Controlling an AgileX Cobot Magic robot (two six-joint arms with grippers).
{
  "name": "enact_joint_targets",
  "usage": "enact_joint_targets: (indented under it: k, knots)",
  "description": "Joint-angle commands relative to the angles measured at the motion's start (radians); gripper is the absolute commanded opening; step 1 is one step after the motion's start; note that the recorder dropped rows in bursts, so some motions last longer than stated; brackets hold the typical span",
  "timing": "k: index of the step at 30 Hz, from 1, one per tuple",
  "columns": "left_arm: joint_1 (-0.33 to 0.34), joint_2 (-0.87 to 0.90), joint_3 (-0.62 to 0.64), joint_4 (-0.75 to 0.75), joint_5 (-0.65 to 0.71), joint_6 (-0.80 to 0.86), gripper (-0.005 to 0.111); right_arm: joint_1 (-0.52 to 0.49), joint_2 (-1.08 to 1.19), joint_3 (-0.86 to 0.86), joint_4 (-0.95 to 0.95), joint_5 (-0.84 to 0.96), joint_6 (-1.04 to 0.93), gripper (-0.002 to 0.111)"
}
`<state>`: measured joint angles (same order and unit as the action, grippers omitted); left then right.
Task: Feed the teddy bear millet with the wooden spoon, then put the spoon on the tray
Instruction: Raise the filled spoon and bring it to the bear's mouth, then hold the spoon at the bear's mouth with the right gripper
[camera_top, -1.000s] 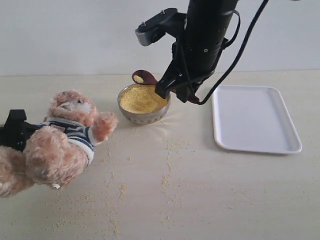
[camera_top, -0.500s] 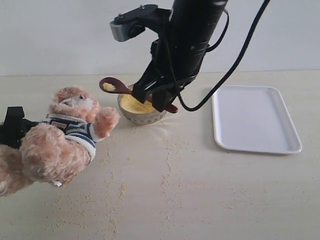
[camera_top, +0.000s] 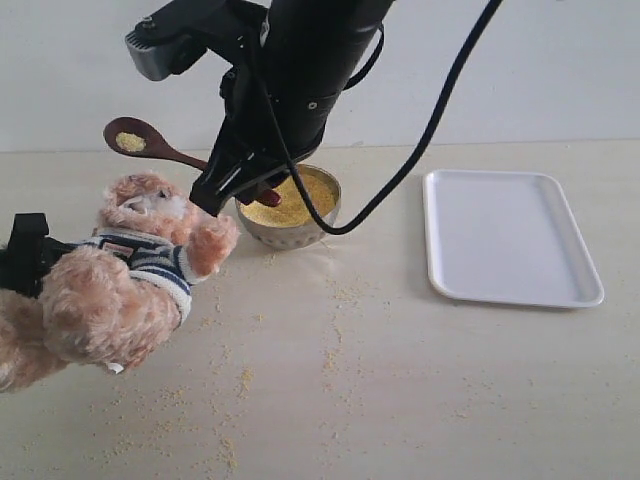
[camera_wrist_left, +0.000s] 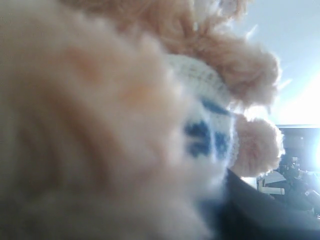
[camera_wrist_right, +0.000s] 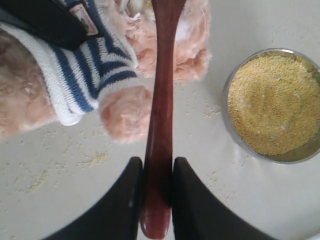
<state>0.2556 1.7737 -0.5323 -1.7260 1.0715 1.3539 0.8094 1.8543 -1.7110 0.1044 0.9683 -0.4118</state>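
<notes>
**Loaded spoon above the bear's head**

Exterior: the right gripper (camera_top: 232, 185), its arm slanting across the middle, holds the wooden spoon (camera_top: 165, 152) with millet (camera_top: 130, 141) in it just above the teddy bear (camera_top: 120, 290). The tray (camera_top: 510, 240) lies well apart across open table (camera_top: 400, 380). The left gripper (camera_top: 28, 258) sits at the bear's back.

Left wrist: mostly blurred fur, so I cannot tell its fingers' state.

Right wrist: both fingers (camera_wrist_right: 122, 205) clamp the handle near its end, with the metal bowl (camera_wrist_right: 227, 125) alongside.
</notes>
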Motion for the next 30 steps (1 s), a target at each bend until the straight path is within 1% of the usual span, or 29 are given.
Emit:
enact_joint_targets:
  k: [1, 11, 18, 25, 30]
  knots:
    - [-0.001, -0.003, -0.008, -0.018, 0.031, 0.008, 0.005, 0.002, 0.021, -0.006, -0.056, -0.044, -0.013, 0.000]
    - [-0.001, -0.003, -0.008, -0.018, 0.031, 0.008, 0.005, 0.013, 0.069, -0.006, -0.088, -0.053, -0.051, 0.000]
    - [-0.001, -0.003, -0.008, -0.018, 0.031, 0.008, 0.005, 0.071, 0.111, -0.006, -0.288, -0.053, -0.065, 0.000]
    - [-0.001, -0.003, -0.008, -0.018, 0.031, 0.008, 0.005, 0.134, 0.112, -0.006, -0.513, -0.070, 0.018, 0.000]
    - [-0.001, -0.003, -0.008, -0.018, 0.034, 0.008, 0.005, 0.166, 0.112, -0.006, -0.596, -0.074, 0.021, 0.000]
